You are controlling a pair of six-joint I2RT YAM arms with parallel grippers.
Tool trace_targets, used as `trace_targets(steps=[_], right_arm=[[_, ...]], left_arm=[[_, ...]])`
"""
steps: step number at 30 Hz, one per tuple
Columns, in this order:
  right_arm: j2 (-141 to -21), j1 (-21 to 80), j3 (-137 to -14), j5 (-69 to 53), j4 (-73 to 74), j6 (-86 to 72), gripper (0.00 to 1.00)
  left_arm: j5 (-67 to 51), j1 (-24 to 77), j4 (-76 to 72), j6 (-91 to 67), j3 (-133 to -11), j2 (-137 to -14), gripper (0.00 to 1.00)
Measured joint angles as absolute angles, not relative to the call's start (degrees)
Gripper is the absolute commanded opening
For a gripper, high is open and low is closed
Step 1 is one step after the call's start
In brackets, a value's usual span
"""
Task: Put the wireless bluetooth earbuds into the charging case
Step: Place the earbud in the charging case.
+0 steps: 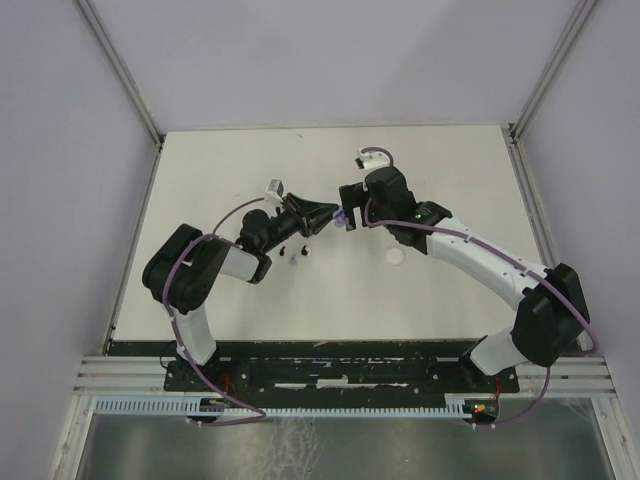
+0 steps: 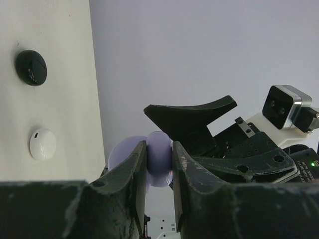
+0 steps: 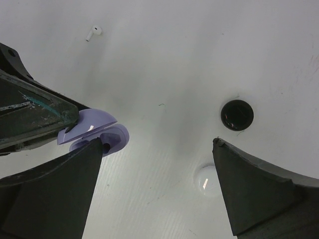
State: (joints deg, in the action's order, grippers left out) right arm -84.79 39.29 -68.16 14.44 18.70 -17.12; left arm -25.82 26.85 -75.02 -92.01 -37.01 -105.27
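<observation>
Where grey walls [image 1: 60, 150] close in, white table [image 1: 450, 180] (faintly marked), loose earbuds [image 3: 93, 33]

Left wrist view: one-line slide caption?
Close-up: left gripper shut on a lilac rounded plastic case, right gripper open beyond; black disc and white disc on table.

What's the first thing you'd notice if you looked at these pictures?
The left gripper pinches a shiny lilac case over the middle of the table. The right gripper hangs right beside it with its jaws wide open. On the table below lie a black disc and a white disc, with a tiny white earbud farther off.
</observation>
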Motion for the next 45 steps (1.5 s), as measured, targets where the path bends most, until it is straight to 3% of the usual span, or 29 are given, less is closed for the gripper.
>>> trace_targets(steps=[35, 40, 43, 45], right_arm=[[-83.6, 39.3, -67.5, 18.7, 16.6, -17.1, 0.99], [-78.1, 39.3, -62.0, 18.3, 11.6, -16.4, 0.93], [-75.2, 39.3, -59.2, 17.0, 8.8, -14.4, 0.77], [-75.0, 39.3, -59.1, 15.9, 7.9, -13.3, 0.74]], left_arm=[[-26.1, 26.8, -73.7, -91.8, -37.0, -105.3, 0.03], [-26.1, 26.8, -74.8, -91.8, -37.0, -105.5, 0.03], [-26.1, 26.8, -75.6, -91.8, -37.0, -106.2, 0.03], [-26.1, 26.8, -75.6, -91.8, -37.0, -106.3, 0.03]])
